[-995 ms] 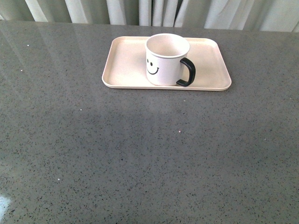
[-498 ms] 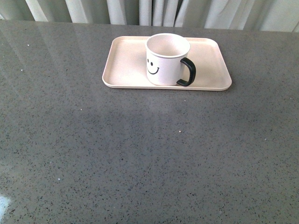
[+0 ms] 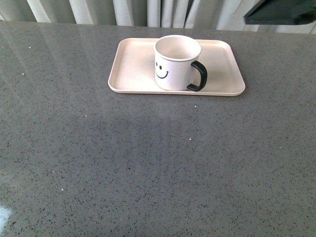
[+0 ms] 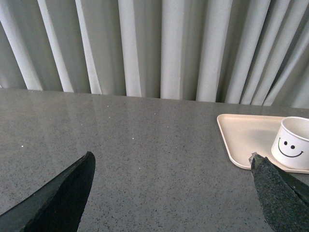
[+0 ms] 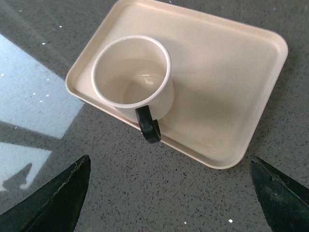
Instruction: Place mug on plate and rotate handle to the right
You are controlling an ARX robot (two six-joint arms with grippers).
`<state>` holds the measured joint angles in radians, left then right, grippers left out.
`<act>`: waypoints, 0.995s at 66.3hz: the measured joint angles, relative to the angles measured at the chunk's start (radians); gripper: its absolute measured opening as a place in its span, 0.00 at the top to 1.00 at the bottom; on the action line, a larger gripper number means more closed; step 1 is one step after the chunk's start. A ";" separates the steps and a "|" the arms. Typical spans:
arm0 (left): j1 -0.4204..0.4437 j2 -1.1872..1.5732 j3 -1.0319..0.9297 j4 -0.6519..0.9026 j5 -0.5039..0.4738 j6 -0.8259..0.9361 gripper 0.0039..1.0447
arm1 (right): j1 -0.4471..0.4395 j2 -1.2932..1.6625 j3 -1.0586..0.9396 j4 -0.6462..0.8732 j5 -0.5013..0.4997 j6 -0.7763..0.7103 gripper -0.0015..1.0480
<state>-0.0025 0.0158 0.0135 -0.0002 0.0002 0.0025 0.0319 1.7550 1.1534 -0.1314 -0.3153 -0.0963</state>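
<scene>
Grey speckled counter [image 3: 148, 163], pale curtains [image 3: 98, 7] behind. Mug [image 3: 174, 66] stands upright on the plate [image 3: 131, 66] at far centre, close to the plate's near rim. Handle [image 3: 199, 76] points right, angled slightly near. Mug sits where it was earlier, and nothing is gripped.

Left gripper [image 4: 171, 162]: jaws spread wide, empty, low over bare counter well left of the plate. Right gripper [image 5: 170, 162]: jaws spread wide, empty, raised and looking down on the mug, with the handle facing it.

Right wrist view shows the mug's empty cream inside; the front view barely does. Front and left wrist views show the smiley print. Front view shows only part of the right gripper, a dark finger [image 3: 281, 12] at far right.
</scene>
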 joint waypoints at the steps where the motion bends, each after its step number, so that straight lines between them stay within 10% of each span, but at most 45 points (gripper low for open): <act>1: 0.000 0.000 0.000 0.000 0.000 0.000 0.09 | 0.003 0.011 0.010 -0.003 0.005 0.006 0.09; 66: 0.000 0.000 0.000 0.000 0.000 0.000 0.09 | 0.141 0.475 0.579 -0.294 0.203 0.277 0.09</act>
<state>-0.0025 0.0158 0.0135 -0.0006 0.0002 0.0025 0.1726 2.2295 1.7325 -0.4252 -0.1123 0.1810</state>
